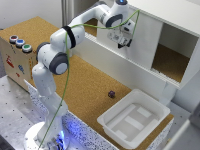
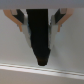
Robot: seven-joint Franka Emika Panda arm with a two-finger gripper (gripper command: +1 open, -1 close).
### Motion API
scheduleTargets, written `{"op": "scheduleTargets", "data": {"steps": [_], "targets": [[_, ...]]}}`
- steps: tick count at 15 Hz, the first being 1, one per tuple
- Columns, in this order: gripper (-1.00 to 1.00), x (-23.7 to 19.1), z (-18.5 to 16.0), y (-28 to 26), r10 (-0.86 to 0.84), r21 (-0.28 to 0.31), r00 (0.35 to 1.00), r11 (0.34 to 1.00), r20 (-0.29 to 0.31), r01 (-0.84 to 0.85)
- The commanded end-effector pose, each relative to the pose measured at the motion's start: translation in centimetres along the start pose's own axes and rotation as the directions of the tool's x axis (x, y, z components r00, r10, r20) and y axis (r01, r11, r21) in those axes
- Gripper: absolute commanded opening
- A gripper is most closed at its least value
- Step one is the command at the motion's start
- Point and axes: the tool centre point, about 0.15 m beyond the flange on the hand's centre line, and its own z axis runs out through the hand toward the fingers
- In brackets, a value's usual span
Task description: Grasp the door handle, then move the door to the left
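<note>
Your pincer sits right up against the white door of the cabinet, at about the door's mid-height in the exterior view. The handle is already between the fingers: the wrist view shows it as a dark bar filling the gap, with one finger on each flank. Its long axis runs upright along the door, so the fingers straddle it across its narrow width, which is the grip you want.

The fingers look close to the bar on both sides, but the wrist picture is too blurred to show real contact, so you cannot tell whether the pincer has clamped or only brackets the handle. In the exterior view the handle is hidden behind the pincer.

The opening of the cabinet lies on the exterior view's right of the door, showing a cork-coloured floor inside; the door covers the part toward the exterior view's left. Judge the slide along the cabinet's front track, across the handle's axis, not along it. Confirm a firm clamp before you pull sideways, or the fingers may slip off the bar.
</note>
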Motion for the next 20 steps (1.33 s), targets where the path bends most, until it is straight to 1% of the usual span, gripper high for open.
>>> {"op": "scheduleTargets", "data": {"steps": [1, 5, 9, 13, 14, 15, 16, 17, 18, 19, 20], "targets": [[-1.00, 7.2, 3.8, -7.3, 0.024, -0.100, 1.000, 0.995, -0.004, -0.024], [-1.00, 8.4, 5.0, -13.1, 0.095, -0.098, 0.995, 0.991, -0.009, -0.095], [-1.00, 9.6, 5.6, -17.8, 0.121, -0.131, 0.992, 0.984, -0.030, -0.124], [-1.00, 11.2, 5.2, -21.2, 0.105, -0.167, 0.994, 0.980, -0.031, -0.109], [-1.00, 11.4, 4.9, -22.1, 0.113, -0.154, 0.993, 0.981, -0.035, -0.117], [-1.00, 11.6, 4.9, -23.1, 0.110, -0.168, 0.993, 0.979, -0.044, -0.116], [-1.00, 11.7, 4.7, -23.8, 0.104, -0.169, 0.994, 0.979, -0.044, -0.110], [-1.00, 11.6, 4.4, -24.5, 0.098, -0.193, 0.994, 0.975, -0.054, -0.107], [1.00, 11.3, 4.0, -25.3, 0.093, -0.225, 0.993, 0.969, -0.065, -0.106], [1.00, 11.1, 3.3, -26.0, 0.093, -0.270, 0.992, 0.956, -0.081, -0.111], [1.00, 10.8, 2.6, -26.7, 0.100, -0.287, 0.991, 0.950, -0.084, -0.120]]}}
